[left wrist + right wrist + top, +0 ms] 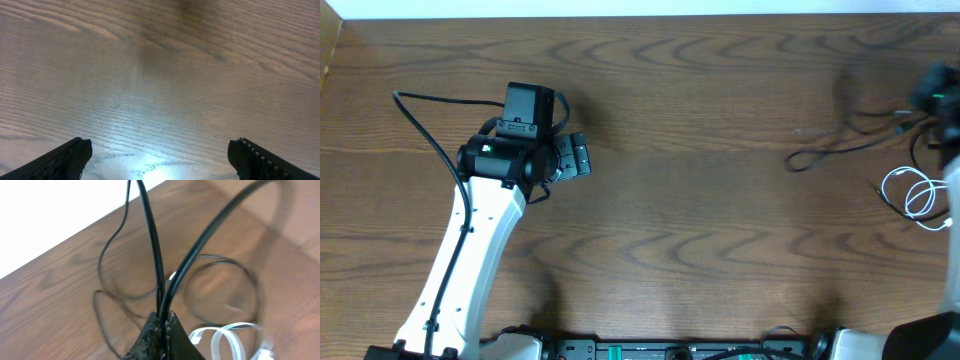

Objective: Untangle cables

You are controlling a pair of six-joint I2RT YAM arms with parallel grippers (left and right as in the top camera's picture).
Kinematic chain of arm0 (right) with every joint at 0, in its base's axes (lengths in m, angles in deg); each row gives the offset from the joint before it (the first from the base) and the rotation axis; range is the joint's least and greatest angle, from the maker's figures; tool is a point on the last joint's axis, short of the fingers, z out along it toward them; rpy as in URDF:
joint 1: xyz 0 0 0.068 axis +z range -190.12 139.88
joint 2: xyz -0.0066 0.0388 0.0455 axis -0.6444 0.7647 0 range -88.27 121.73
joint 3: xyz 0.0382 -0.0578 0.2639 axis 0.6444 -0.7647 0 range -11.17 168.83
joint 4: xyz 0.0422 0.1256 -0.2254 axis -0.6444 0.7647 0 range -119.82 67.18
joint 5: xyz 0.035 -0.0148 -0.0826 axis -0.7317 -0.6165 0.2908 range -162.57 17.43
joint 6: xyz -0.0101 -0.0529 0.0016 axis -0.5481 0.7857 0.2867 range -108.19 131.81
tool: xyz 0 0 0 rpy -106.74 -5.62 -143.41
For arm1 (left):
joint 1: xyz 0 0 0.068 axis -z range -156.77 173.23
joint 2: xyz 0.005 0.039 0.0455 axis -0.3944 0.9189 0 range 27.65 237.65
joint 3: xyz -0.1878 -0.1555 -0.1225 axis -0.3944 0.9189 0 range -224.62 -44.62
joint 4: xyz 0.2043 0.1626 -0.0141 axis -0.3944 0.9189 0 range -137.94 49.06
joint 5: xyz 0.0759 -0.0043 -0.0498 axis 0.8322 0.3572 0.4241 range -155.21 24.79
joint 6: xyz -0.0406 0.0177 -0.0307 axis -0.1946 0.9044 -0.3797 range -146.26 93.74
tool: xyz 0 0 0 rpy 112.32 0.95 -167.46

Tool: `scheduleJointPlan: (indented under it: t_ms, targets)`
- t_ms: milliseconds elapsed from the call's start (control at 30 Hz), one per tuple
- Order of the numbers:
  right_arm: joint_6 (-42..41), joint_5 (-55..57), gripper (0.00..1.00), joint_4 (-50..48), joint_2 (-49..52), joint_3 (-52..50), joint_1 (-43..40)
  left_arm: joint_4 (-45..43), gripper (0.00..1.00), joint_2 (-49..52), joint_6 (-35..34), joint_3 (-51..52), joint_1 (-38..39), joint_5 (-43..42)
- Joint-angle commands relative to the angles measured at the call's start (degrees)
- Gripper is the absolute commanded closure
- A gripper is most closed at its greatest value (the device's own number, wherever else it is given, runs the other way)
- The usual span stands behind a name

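Only the right wrist view shows the right gripper (163, 322) pinched on a black cable (153, 250); overhead blurs it. The left gripper (160, 157) hangs spread apart over the table (150, 75).

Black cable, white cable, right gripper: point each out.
black cable (835, 150), overhead view, middle of the loose strand
white cable (920, 182), overhead view, top of its loop
right gripper (163, 317), right wrist view, tips pinching the black cable
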Motion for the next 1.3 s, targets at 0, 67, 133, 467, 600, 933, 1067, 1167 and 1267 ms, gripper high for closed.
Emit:
scheduleJointPlan:
  t_ms: [0, 67, 133, 467, 600, 933, 1067, 1167, 1267]
  targets:
    - [1.05, 0.2, 0.99, 1.22, -0.63, 1.38, -5.14, 0.17, 0.07, 0.11, -0.11, -0.42, -0.13, 0.5]
    - [1.09, -0.63, 0.99, 2.99, 0.02, 1.36, -6.86, 0.15, 0.07, 0.11, -0.11, -0.42, -0.13, 0.5]
    - [1.07, -0.61, 0.99, 4.61, 1.22, 1.36, -7.76, 0.17, 0.07, 0.11, -0.11, -0.42, -0.13, 0.5]
    - [0.81, -0.15, 0.99, 8.85, 8.39, 1.33, -10.93, 0.37, 0.07, 0.11, -0.09, -0.42, -0.13, 0.5]
    - [0.81, -0.17, 0.99, 8.55, 8.44, 1.33, -13.25, 0.33, 0.07, 0.11, -0.09, -0.42, -0.13, 0.5]
    - [0.48, -9.46, 0.2, 7.28, 8.44, 1.36, -16.28, 0.33, 0.07, 0.11, -0.11, -0.42, -0.13, 0.5]
    - [1.42, -18.45, 0.19, 6.95, 8.44, 1.36, -16.24, 0.33, 0.07, 0.11, -0.11, -0.42, -0.13, 0.5]
    - [3.76, -26.01, 0.18, 8.15, 8.44, 1.36, -15.8, 0.11, 0.07, 0.11, -0.09, -0.42, -0.13, 0.5]
    - [10.8, -31.58, 0.15, 11.61, 8.44, 1.36, -12.98, -3.45, 0.07, 0.11, 2.08, -0.42, 0.13, 0.5]
